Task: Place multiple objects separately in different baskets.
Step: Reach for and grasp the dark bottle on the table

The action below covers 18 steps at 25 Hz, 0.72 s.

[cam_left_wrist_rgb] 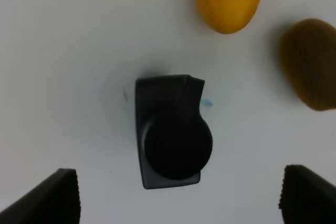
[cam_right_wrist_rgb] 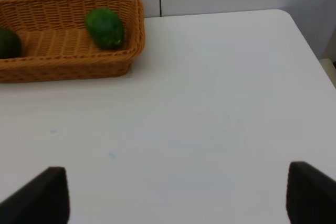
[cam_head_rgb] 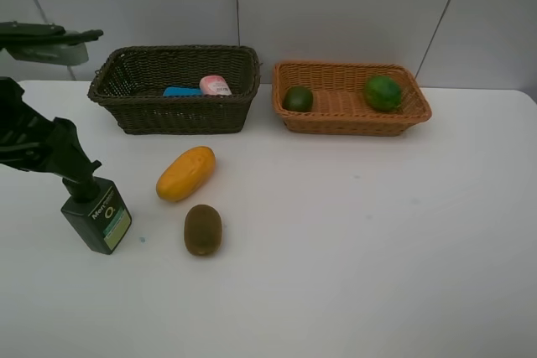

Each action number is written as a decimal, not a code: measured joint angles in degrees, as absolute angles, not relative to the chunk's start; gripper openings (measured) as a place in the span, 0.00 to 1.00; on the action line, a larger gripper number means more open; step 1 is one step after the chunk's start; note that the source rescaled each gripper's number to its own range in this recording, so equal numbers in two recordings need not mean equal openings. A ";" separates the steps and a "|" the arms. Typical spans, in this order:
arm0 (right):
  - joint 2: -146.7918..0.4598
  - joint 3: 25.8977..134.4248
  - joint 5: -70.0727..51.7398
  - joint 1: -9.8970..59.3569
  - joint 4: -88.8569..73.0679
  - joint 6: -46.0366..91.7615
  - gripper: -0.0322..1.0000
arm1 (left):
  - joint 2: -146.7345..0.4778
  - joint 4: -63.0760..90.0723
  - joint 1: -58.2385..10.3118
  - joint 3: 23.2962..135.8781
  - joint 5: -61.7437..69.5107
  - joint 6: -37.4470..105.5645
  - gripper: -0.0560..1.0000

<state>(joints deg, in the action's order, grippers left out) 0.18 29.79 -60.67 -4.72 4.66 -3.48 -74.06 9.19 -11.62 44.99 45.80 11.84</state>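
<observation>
The dark green pump bottle [cam_head_rgb: 97, 215] stands upright at the table's left. My left gripper [cam_left_wrist_rgb: 178, 198] hangs right above it, open, with its fingertips [cam_left_wrist_rgb: 58, 195] apart on either side of the bottle's pump head [cam_left_wrist_rgb: 176, 145]. The yellow mango [cam_head_rgb: 185, 173] and the brown kiwi [cam_head_rgb: 203, 229] lie to the right of the bottle. The dark olive basket [cam_head_rgb: 180, 115] holds the blue eraser [cam_head_rgb: 182, 91] and the pink spray bottle [cam_head_rgb: 216, 85]. The orange-tan basket [cam_head_rgb: 352, 123] holds two green fruits [cam_head_rgb: 297, 99] [cam_head_rgb: 383, 93]. My right gripper [cam_right_wrist_rgb: 176, 195] is open and empty over bare table. The white marker is out of view.
The left arm [cam_head_rgb: 38, 144] reaches in from the left edge of the exterior view. Its dark gripper is over the table at far left. In the right wrist view the table's far right corner [cam_right_wrist_rgb: 286, 14] lies beyond the orange-tan basket [cam_right_wrist_rgb: 68, 69].
</observation>
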 joint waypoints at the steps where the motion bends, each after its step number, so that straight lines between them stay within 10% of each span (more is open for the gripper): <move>1: 0.18 29.79 -60.67 -4.72 4.66 -3.48 1.00 | -75.09 8.95 -12.23 44.99 45.46 10.78 1.00; 18: 0.18 29.79 -60.67 -4.72 4.66 -3.53 1.00 | -81.50 4.33 -13.89 45.27 42.62 5.17 1.00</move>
